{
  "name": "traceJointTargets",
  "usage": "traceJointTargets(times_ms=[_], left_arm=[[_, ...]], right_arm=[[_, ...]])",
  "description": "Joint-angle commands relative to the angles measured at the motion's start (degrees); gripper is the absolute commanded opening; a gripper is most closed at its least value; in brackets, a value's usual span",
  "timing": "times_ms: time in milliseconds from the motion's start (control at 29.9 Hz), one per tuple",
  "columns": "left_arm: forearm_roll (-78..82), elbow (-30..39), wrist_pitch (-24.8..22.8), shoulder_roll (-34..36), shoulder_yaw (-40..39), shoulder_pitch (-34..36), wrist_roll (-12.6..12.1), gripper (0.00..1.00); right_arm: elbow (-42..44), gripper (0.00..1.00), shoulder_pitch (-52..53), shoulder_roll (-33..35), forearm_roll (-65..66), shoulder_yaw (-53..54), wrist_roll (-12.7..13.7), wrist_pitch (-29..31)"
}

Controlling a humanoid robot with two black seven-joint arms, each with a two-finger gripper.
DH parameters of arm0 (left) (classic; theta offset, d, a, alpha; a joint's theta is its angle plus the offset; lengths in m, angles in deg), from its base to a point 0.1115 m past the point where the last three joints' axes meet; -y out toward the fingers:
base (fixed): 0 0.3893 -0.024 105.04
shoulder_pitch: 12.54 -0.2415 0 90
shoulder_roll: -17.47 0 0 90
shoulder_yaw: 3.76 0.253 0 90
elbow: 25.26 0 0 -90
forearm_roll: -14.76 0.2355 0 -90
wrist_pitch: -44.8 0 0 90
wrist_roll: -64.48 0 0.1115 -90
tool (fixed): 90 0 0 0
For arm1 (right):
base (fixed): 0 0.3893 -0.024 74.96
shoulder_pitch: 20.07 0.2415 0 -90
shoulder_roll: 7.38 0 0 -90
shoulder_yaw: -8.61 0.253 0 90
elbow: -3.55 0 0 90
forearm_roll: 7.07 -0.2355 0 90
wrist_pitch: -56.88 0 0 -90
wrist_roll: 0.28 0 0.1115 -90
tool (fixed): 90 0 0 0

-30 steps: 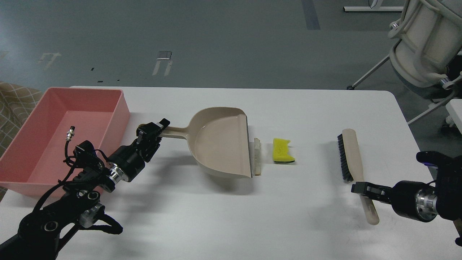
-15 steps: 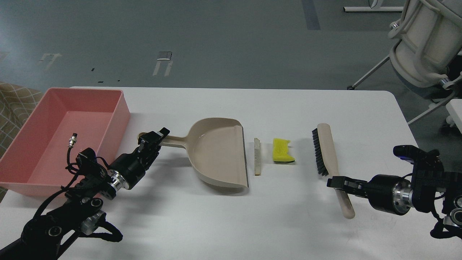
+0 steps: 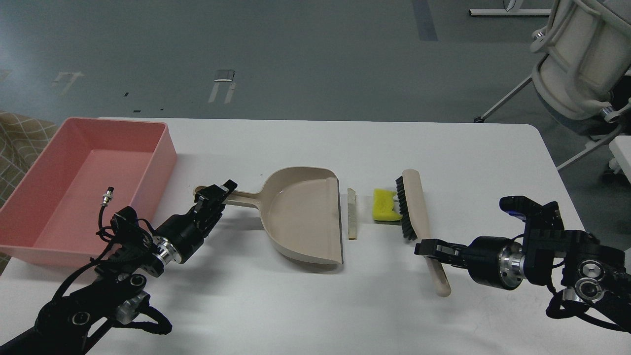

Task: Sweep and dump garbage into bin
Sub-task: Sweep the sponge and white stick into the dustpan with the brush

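The yellow sponge (image 3: pixel 382 205) lies on the white table, with the thin bread-like slice (image 3: pixel 351 214) seen edge-on to its left. The beige dustpan (image 3: pixel 304 216) lies left of the slice, mouth facing it. My left gripper (image 3: pixel 215 196) is shut on the dustpan's handle. My right gripper (image 3: pixel 430 249) is shut on the handle of the beige brush (image 3: pixel 415 207), whose black bristles touch the sponge's right side. The pink bin (image 3: pixel 93 162) stands at the far left and looks empty.
A white chair (image 3: pixel 577 64) stands beyond the table's right far corner. The table's right edge (image 3: pixel 557 167) is near my right arm. A patterned cloth (image 3: pixel 19 148) shows at the left edge.
My right gripper carried the brush left until its bristles reached the sponge. The dustpan shifted slightly nearer and lower onto the table with my left gripper.
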Motion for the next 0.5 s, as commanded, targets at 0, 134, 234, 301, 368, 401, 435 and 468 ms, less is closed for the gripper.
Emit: traceJointTargets(times_ms=[0,134,234,301,368,401,435,468], left_arm=[[-0.01,0.0,0.0,0.12,0.06,0.13,-0.02,0.0],[-0.01,0.0,0.0,0.12,0.06,0.31,-0.11,0.0],[-0.01,0.0,0.0,0.12,0.06,0.31,-0.11,0.0],[-0.01,0.0,0.0,0.21,0.06,0.31,-0.11,0.0],[0.08,0.0,0.0,0.3,0.06,0.31,-0.11,0.0],[0.08,0.0,0.0,0.21,0.06,0.31,-0.11,0.0],[0.08,0.0,0.0,0.21,0.06,0.31,-0.11,0.0],[0.08,0.0,0.0,0.21,0.06,0.31,-0.11,0.0]], right_arm=[[0.0,0.0,0.36,-2.31,0.0,-0.04,0.32,0.0],[0.18,0.0,1.41,-5.47,0.0,-0.31,1.37,0.0],[1.06,0.0,1.76,-8.2,0.0,-0.74,2.25,0.0],[1.93,0.0,3.07,-10.65,0.0,-1.36,2.78,0.0],[2.37,0.0,3.43,-11.8,0.0,-2.06,2.95,0.0],[2.55,0.0,3.95,-13.03,0.0,-2.67,3.04,0.0],[2.64,0.0,4.22,-13.56,0.0,-2.94,3.04,0.0],[2.82,0.0,4.83,-14.7,0.0,-3.46,3.13,0.0]])
